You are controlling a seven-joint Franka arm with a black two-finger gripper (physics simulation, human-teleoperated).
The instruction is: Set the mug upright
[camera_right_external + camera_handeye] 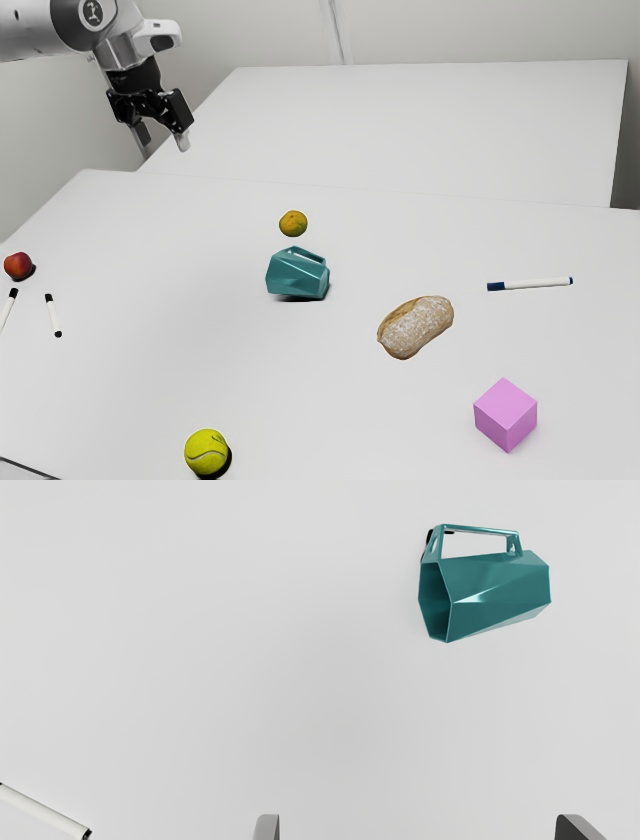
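Hanging high and well away from the mug (297, 275), my gripper (420, 825) is open, nothing between its fingers. The mug lies on its side on the bench (265, 390), so it has yet to stand on its base. My worry is the grasp. The walls of its body are faceted and slanted; if I close on an edge instead of two opposing faces, the mug may twist or squirt out as I turn it. Coming down off-centre could drive a fingertip into the open mouth (434, 600) or onto the handle (480, 529), shoving or rolling the mug rather than taking it. The orange (293, 224) sits just beyond on the handle's side in the exterior view, and a wide sweep there might send it rolling; the bread (415, 327) is near enough to get in my way too. Later, if I misjudge which end is the base, I could stand it mouth down. Under-rotating, or letting go above the bench, could tip it straight back over.
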